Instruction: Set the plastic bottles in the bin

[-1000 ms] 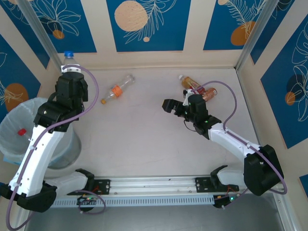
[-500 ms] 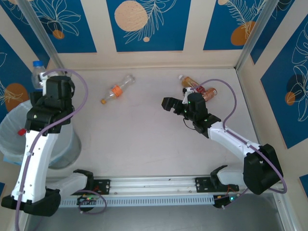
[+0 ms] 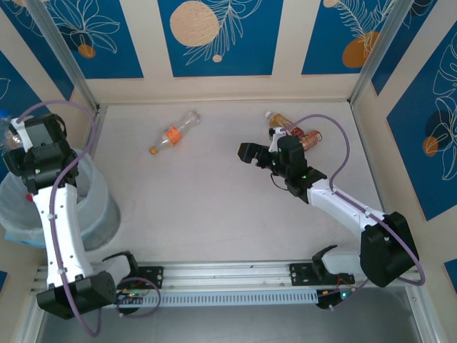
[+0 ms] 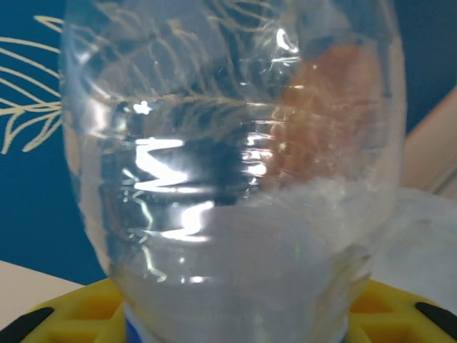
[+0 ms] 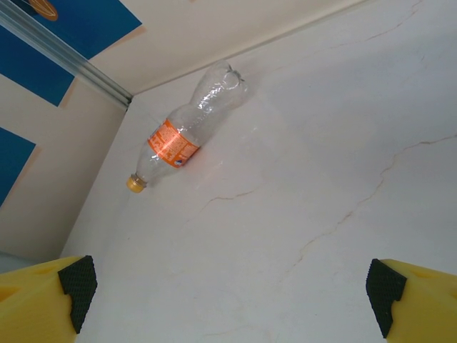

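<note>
left gripper point(image 3: 21, 136) pinches a clear bottle point(image 3: 7, 133) held up at the far-left edge of the bin point(image 3: 100, 204); can't tell if it's over the opening. the left wrist view puts the bottle close up between the yellow fingers point(image 4: 64, 318), and the top view adds the bin plus a red cap point(image 3: 30, 195) inside it. right gripper point(image 3: 260, 153) is spread wide, well right of the bin. orange-label bottle point(image 3: 173, 133) lies on the table point(image 3: 214, 207) right of the bin. one amber bottle and a reddish can lie further right.
</note>
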Action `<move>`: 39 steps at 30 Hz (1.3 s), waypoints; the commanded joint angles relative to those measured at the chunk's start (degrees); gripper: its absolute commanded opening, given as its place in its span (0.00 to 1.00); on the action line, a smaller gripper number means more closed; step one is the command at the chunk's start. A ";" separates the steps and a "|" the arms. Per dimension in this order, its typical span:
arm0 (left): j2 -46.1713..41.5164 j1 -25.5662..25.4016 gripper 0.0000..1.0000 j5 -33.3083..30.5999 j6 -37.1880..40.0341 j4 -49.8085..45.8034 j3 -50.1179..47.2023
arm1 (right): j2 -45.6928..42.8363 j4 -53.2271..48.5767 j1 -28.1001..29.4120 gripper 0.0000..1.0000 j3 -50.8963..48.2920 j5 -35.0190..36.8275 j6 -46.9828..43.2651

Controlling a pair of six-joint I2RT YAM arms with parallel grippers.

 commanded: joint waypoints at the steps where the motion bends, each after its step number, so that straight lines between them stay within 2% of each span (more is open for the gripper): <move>1: 1.31 2.83 0.43 -1.57 2.25 9.29 -0.63 | -0.41 1.68 0.38 0.99 -0.20 -0.55 -1.52; 8: -1.08 7.81 0.45 2.54 10.07 26.95 -11.61 | -1.21 1.53 0.25 0.99 -0.36 0.34 -3.80; 11: -0.65 9.05 0.51 3.34 10.42 29.15 -14.68 | -0.81 1.86 0.14 0.99 -0.12 0.26 -4.01; 17: -1.45 9.23 0.62 4.62 7.94 28.05 -15.63 | -0.70 1.44 0.12 0.99 0.30 -0.07 -4.24; 22: -3.74 9.23 0.85 7.57 6.31 26.53 -15.46 | -0.90 1.60 0.08 0.99 -0.71 0.75 -4.33; 28: -3.13 9.13 0.98 8.69 1.78 19.88 -10.51 | -0.63 0.76 0.03 0.99 -0.10 1.38 -4.53; 39: -2.70 7.22 0.99 18.07 -6.57 8.21 -3.24 | -0.63 -0.36 0.20 0.99 0.61 0.77 -3.05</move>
